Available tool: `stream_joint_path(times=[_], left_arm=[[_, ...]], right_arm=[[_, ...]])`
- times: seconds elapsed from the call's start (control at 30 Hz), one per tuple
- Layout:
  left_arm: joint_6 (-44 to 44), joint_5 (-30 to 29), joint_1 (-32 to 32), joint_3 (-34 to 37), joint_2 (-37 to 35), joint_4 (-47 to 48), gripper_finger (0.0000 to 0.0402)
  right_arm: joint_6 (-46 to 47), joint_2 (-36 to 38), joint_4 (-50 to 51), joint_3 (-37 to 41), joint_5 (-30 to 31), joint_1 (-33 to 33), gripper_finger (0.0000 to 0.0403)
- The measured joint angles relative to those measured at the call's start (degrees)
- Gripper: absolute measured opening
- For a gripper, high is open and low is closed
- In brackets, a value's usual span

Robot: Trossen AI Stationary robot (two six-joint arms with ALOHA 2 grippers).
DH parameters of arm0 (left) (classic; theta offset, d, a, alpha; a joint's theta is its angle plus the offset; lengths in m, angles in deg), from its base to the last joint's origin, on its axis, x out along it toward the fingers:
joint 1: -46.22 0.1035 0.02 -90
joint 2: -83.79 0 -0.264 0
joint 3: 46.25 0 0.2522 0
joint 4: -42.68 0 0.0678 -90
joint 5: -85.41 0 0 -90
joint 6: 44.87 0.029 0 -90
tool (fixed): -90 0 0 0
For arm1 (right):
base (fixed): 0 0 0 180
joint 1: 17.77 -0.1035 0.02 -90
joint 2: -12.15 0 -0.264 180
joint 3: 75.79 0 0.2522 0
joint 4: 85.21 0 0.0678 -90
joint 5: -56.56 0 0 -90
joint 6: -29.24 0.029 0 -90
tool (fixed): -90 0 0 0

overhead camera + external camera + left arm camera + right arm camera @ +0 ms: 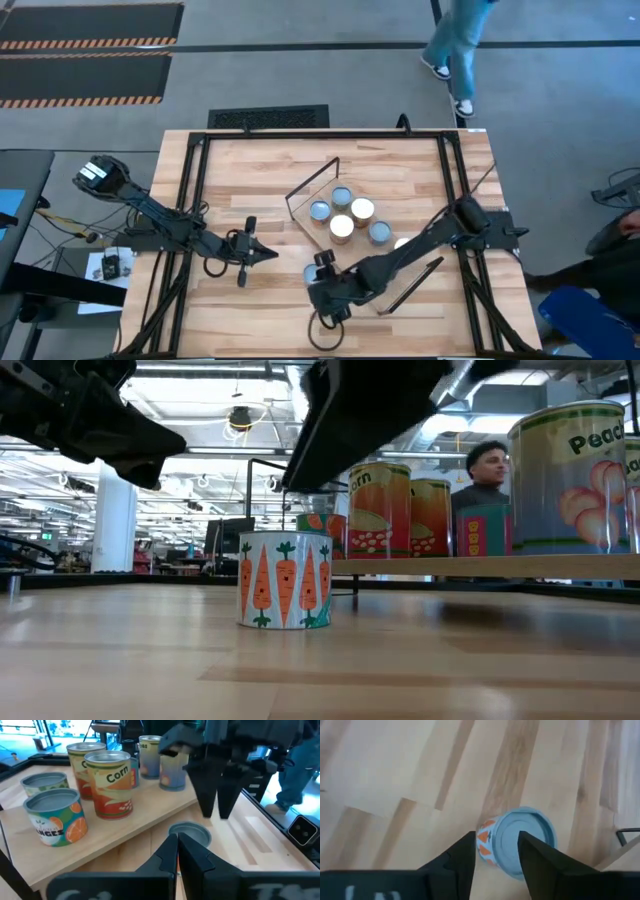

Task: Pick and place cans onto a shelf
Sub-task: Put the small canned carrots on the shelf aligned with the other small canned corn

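Note:
A carrot-labelled can (pixel 285 578) with a pale-blue top (pixel 524 842) stands upright on the tabletop in front of the shelf (pixel 318 186). My right gripper (pixel 495 856) is open and points down just above this can, clear of it; the low view shows a gap under it (pixel 345 430). Several cans stand on the shelf, among them a corn can (pixel 110 782) and an oranges can (pixel 54 817). My left gripper (pixel 266 253) is shut and empty, left of the carrot can, pointing toward it.
The shelf sits slantwise at the table's middle, with black wire frames (pixel 312 178) at its short ends. A peach can (pixel 570 475) stands on the shelf's near part. A person (pixel 455 45) walks beyond the far edge; the same person shows behind the shelf.

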Motion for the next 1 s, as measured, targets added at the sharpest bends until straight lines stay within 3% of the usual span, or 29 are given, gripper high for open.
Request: stream_joint_path(times=[0.23,0.53,0.87,1.0], left_arm=[[-0.1,0.0,0.0,0.0,0.0,0.2,0.0002],[-0.1,0.0,0.0,0.0,0.0,0.5,0.0002],[-0.1,0.0,0.0,0.0,0.0,0.9,0.0002],[-0.1,0.0,0.0,0.0,0.0,0.9,0.0002]], right_arm=[[0.0,-3.2,4.8,-3.3,-2.9,1.9,0.0163],[1.3,-3.4,6.2,-3.3,-8.8,3.5,0.0093],[0.4,-5.2,8.1,-3.5,-8.4,4.2,0.0071],[0.4,-3.5,10.0,-3.2,-8.7,4.0,0.0039]])
